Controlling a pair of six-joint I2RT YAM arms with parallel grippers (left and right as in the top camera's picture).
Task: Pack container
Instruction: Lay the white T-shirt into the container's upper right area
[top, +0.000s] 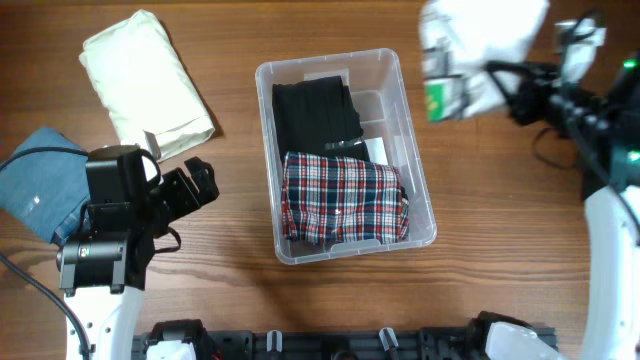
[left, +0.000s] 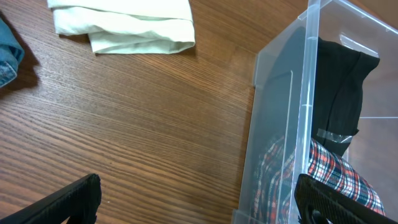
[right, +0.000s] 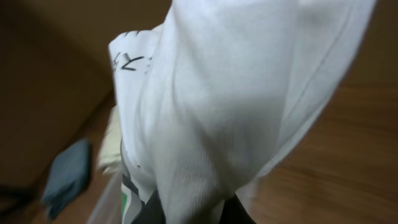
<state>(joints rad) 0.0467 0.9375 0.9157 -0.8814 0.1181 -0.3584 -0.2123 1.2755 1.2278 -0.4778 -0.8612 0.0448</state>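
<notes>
white garment (right: 249, 106): fills most of frame, close to lens, folds running downward
print: black lettering (right: 134, 60) upper left; green patch (right: 127, 202) near bottom
blue cloth (right: 65, 177): lower left, blurred
wooden table (right: 336, 168): visible right, blurred

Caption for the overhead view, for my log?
Right gripper holds a white garment beside the container, which holds black clothing and plaid cloth; left gripper open.

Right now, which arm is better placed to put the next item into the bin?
Right. The right gripper holds the white garment lifted, just off the container's far right corner. The left gripper is open and empty beside the container's left wall, with nothing picked up.
</notes>
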